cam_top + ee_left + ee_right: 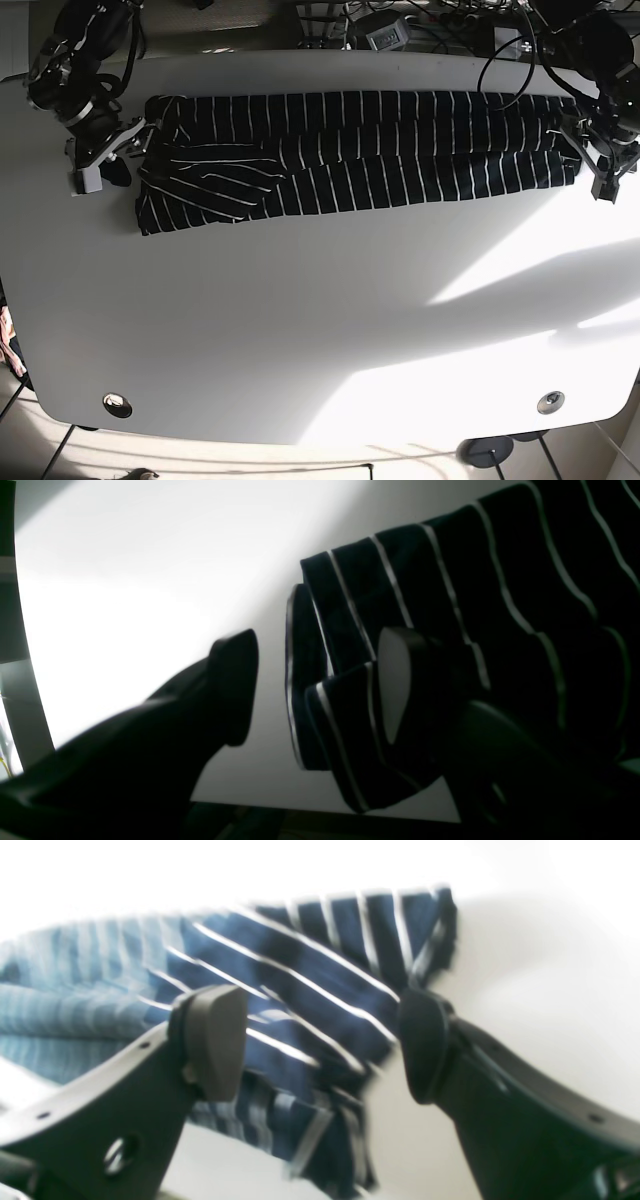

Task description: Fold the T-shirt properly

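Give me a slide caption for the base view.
Striped T-shirt folded into a long band across the white table, with the left gripper and right gripper at its ends.

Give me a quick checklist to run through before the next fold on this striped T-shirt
1. Left gripper open: ok.
2. Right gripper open: ok.
3. Each gripper at one end of the T-shirt: ok.
4. Cloth between left gripper's fingers: not ok, the folded edge lies below the gripper.
5. Shirt lying as a flat, even band: not ok, the end near the right gripper is bunched.
6. Shirt fully on the table: ok.
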Robot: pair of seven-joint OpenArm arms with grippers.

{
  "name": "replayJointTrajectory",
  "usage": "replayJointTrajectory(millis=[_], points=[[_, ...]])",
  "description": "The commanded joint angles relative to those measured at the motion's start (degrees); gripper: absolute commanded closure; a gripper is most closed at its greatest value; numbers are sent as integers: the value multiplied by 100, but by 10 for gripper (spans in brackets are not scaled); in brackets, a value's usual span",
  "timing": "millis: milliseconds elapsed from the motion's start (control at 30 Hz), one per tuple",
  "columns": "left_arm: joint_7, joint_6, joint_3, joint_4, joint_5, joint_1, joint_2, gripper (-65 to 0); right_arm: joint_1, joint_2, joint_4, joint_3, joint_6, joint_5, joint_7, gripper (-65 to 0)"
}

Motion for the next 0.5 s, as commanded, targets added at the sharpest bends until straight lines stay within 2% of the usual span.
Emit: replayJointTrajectory(millis=[33,67,100,167,233,300,400,433,500], points=[[-87,10,-22,152,-64,-37,-81,-351,66,308,97,19,30,784,49,-447],[-87,10,-22,257,-64,-19,-64,-351,75,361,97,-51,30,951,-4,-445],[-87,10,13,301,-55,-11,-28,-351,136,361,97,-227,-89,942,-4,-445],[-87,10,22,284,-20,-11,156,-351,198,344,-35,-764,-467,459,31,-444],[-87,10,22,284,-20,42,200,-351,198,229,-263,-1124,-467,-25,163,-422],[-96,10,110,275,-11,139,235,-351,101,97,-404,-1247,-467,-517,348,-300],[-114,10,189,82,-11,288,218,-351,-110,71,-413,-1273,-467,-948,365,-127],[-114,10,189,-85,-11,288,209,-351,-154,54,-465,-1273,-458,-1071,365,-94],[-140,10,189,-551,-11,288,104,-351,-163,-8,-773,-1265,-458,-1256,453,-87]])
